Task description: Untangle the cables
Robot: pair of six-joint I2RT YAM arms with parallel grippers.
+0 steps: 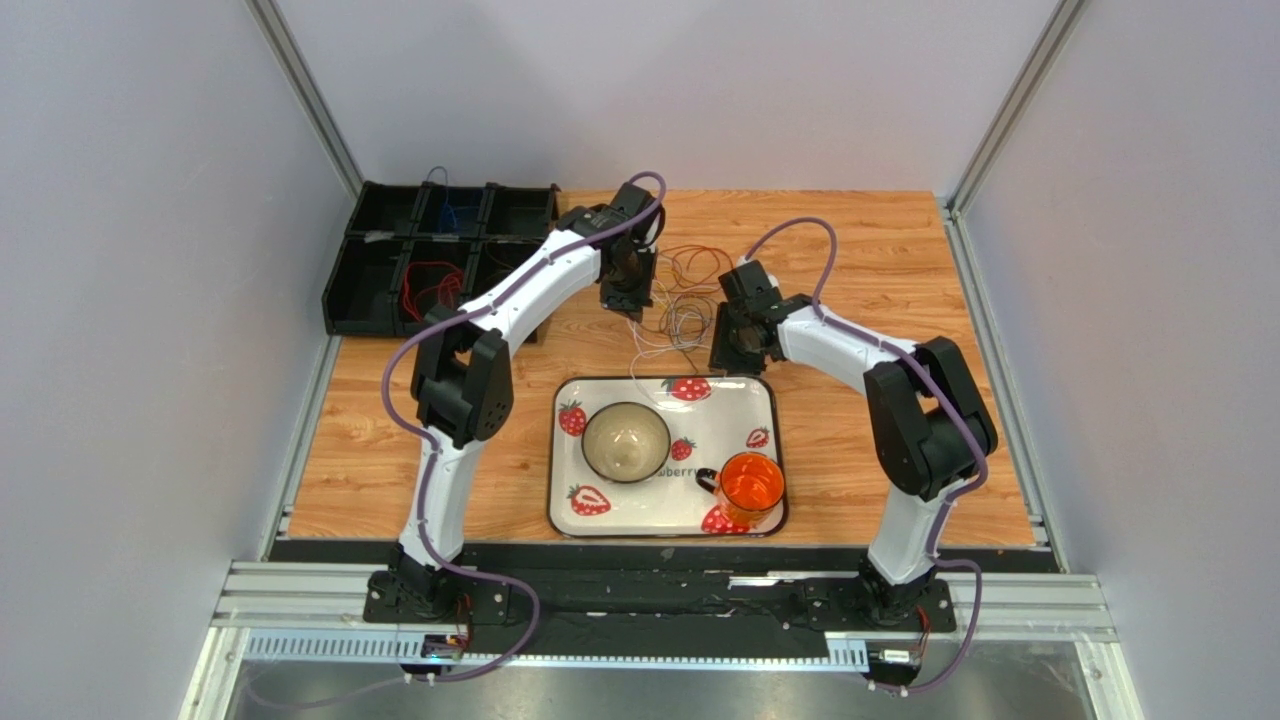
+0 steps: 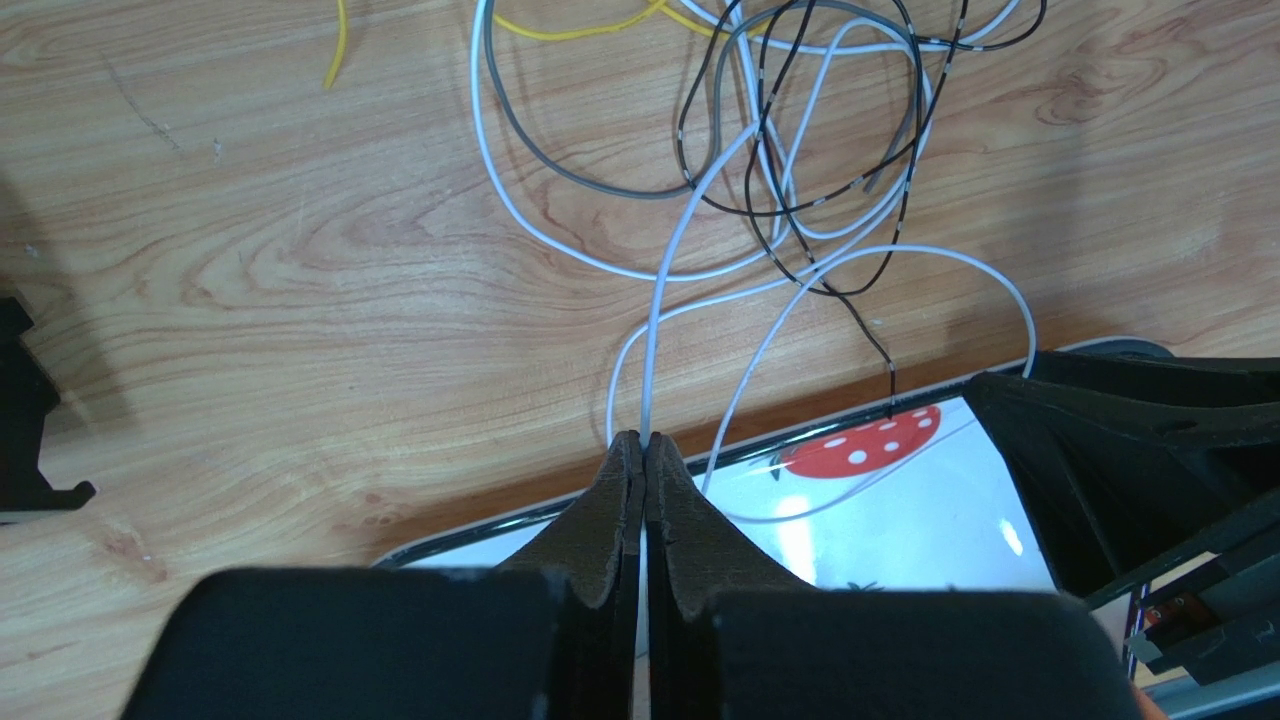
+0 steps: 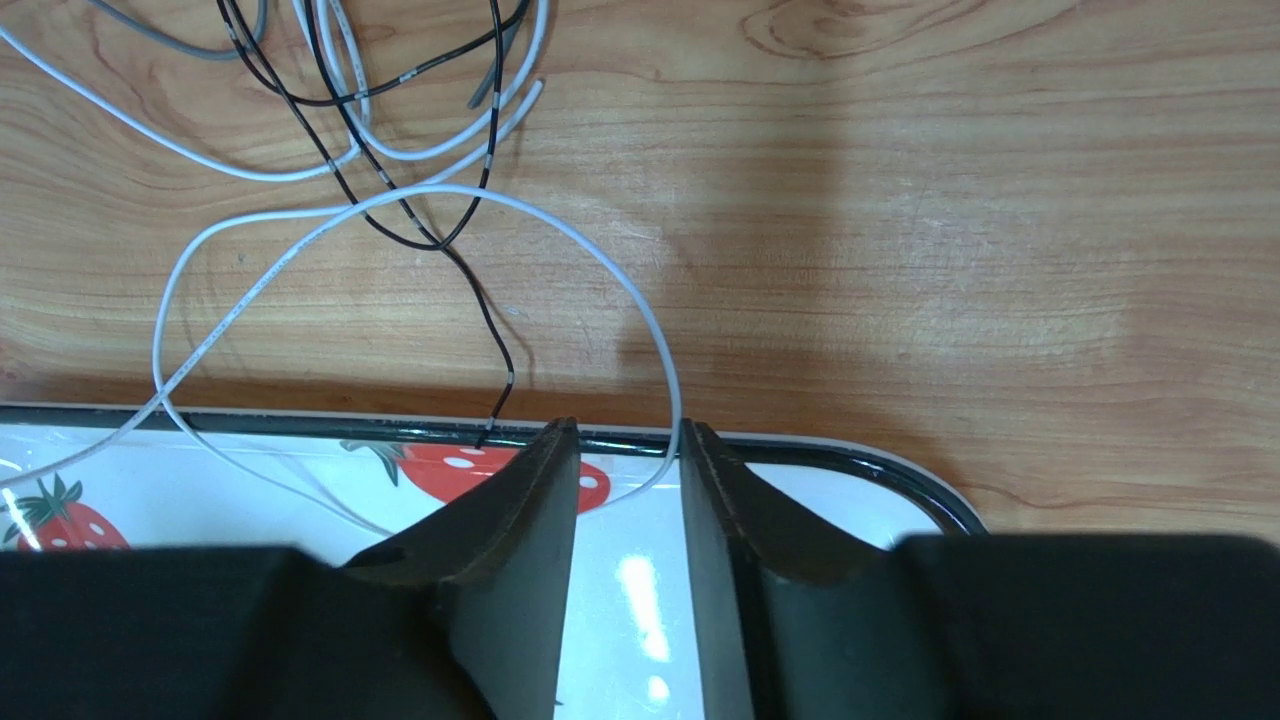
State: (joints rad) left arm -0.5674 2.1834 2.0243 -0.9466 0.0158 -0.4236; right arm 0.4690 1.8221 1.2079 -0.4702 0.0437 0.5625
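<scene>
A tangle of thin cables (image 1: 684, 308) in white, grey, black, yellow and reddish-brown lies on the wooden table just behind the tray. My left gripper (image 2: 643, 443) is shut on a white cable (image 2: 661, 300) that runs up from its tips into the tangle; in the top view the left gripper (image 1: 628, 300) stands at the tangle's left edge. My right gripper (image 3: 627, 435) hovers over the tray's back rim with its jaws apart. A loop of white cable (image 3: 631, 293) drops between them, close to the right finger. A black cable (image 3: 478, 300) ends just left of them.
The strawberry-print tray (image 1: 661, 383) holds a bowl (image 1: 627, 441) and an orange cup (image 1: 750, 486). Black bins (image 1: 436, 255) at the back left contain red and blue wires. Grey walls enclose the table on three sides.
</scene>
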